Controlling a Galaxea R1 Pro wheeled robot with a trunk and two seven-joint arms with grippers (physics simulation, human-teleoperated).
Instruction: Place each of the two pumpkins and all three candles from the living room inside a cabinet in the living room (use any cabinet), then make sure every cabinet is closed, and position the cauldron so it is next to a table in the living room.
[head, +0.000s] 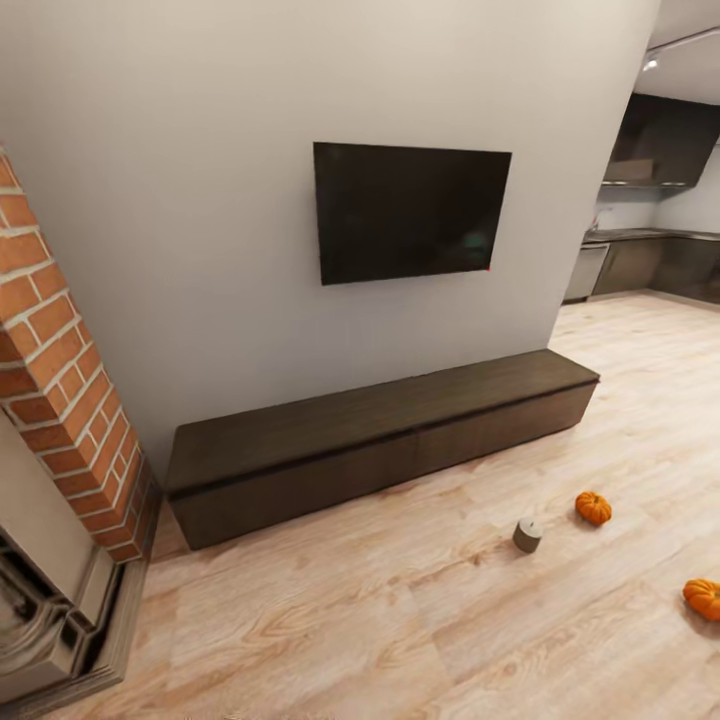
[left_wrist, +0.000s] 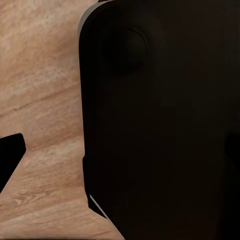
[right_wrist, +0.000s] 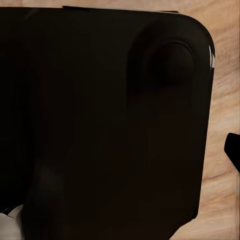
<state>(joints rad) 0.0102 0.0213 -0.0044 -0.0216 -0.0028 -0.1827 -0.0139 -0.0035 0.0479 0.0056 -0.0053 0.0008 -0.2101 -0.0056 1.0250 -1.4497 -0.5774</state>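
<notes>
The long, low dark-brown cabinet (head: 380, 420) runs along the grey wall with all its fronts shut. On the wooden floor in front of its right half stands one grey-beige candle (head: 527, 535). A small orange pumpkin (head: 593, 507) lies just right of the candle. The other pumpkin (head: 704, 598) lies nearer to me at the right edge. The cauldron and the table are out of view. In each wrist view a dark tip (left_wrist: 10, 157) (right_wrist: 233, 150) pokes in at the edge over the floor. I cannot tell whether either gripper is open or shut.
A black TV (head: 410, 212) hangs on the wall above the cabinet. A red-brick fireplace (head: 60, 380) with a grey hearth stands at the left. The kitchen (head: 650, 250) lies beyond the wall's right end. A black body panel (left_wrist: 160, 120) (right_wrist: 110, 120) blocks much of both wrist views.
</notes>
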